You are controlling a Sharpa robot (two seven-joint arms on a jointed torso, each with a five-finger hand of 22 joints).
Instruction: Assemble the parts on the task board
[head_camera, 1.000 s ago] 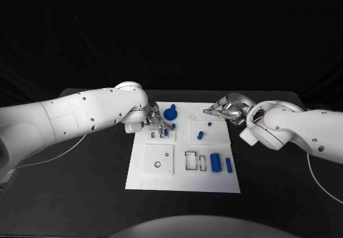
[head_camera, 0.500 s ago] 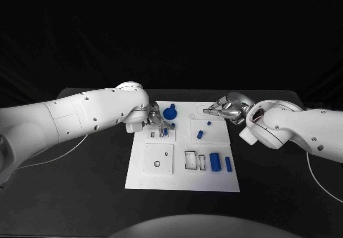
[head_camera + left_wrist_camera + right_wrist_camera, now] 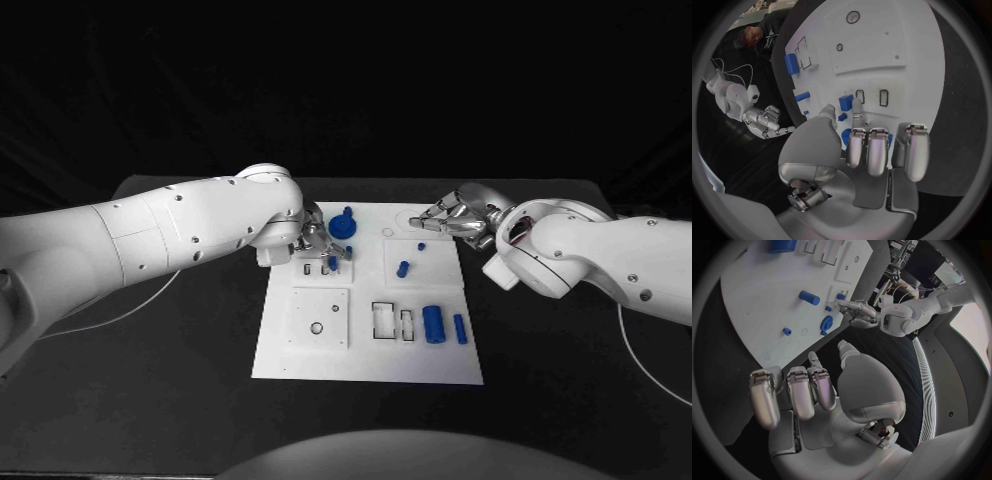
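The left hand (image 3: 315, 245) sits low over the near-left corner of the upper part of the task board (image 3: 369, 368), its fingertips gathered around a small blue part (image 3: 846, 102) right beside the two little rectangular slots (image 3: 307, 269). In the left wrist view the thumb and a finger are apart on either side of that part, so I judge it still to be pinched for seating, probably so it can go straight down into a slot. Just beyond it stands the round blue knob part (image 3: 343, 227), and to its right a short blue peg (image 3: 404, 269) lies loose on the board. Nearer the robot, a large blue cylinder (image 3: 433, 326) and a slimmer blue bar (image 3: 460, 330) lie side by side next to two empty rectangular outlines (image 3: 385, 323), apparently waiting their turn. The right hand (image 3: 450, 221) hovers at the board's far right edge with fingers apart and nothing in them, likely parked clear of the work. Compared with a second ago, the left hand has crept slightly away from the robot; the right hand and the loose parts are as they were
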